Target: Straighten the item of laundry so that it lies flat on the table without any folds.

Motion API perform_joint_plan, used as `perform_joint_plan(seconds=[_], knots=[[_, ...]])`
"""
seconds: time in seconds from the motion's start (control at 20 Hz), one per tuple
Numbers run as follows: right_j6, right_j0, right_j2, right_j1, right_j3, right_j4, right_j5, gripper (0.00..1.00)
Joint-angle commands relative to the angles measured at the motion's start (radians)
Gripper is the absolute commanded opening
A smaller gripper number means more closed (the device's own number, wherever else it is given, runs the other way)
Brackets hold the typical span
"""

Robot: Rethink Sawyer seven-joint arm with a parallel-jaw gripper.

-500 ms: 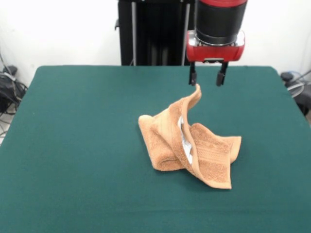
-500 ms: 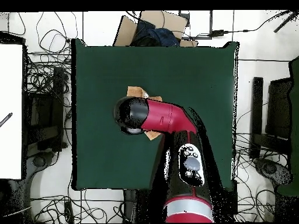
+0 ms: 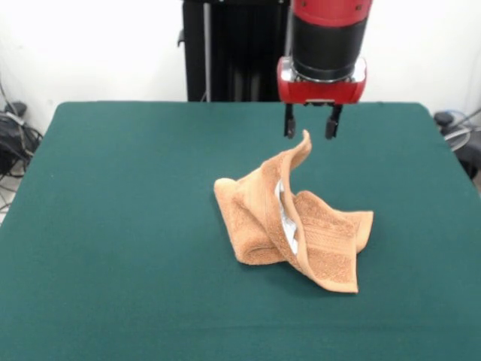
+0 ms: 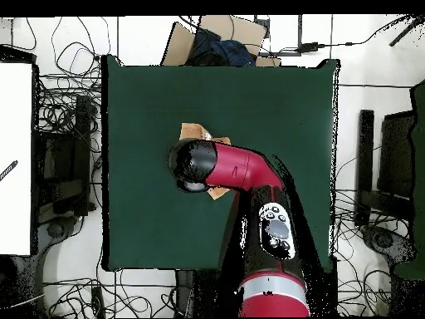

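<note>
The light orange-brown towel (image 3: 291, 222) lies crumpled and folded near the middle of the dark green table (image 3: 120, 226), with one corner standing up as a peak. A white label shows in a fold. My gripper (image 3: 309, 125) hangs open and empty just above that raised corner, its fingers apart on either side of it without touching. In the overhead view the arm covers most of the towel (image 4: 194, 131); the gripper itself is hidden under the wrist.
The robot's black pedestal (image 3: 233, 53) stands behind the table's far edge. Cables and dark equipment (image 3: 15, 139) lie off the table at the left. A cardboard box (image 4: 217, 37) sits beyond the table's edge in the overhead view.
The gripper has shifted a little to the left in the front view and now hangs more directly over the towel's raised corner. The towel has not moved.
</note>
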Motion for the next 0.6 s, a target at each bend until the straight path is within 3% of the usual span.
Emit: perform_joint_plan(seconds=[0.05, 0.6], knots=[[0.078, -0.014, 0.073, 0.076, 0.034, -0.024, -0.05, 1.0], [0.074, -0.011, 0.071, 0.08, 0.042, -0.035, -0.087, 1.0]])
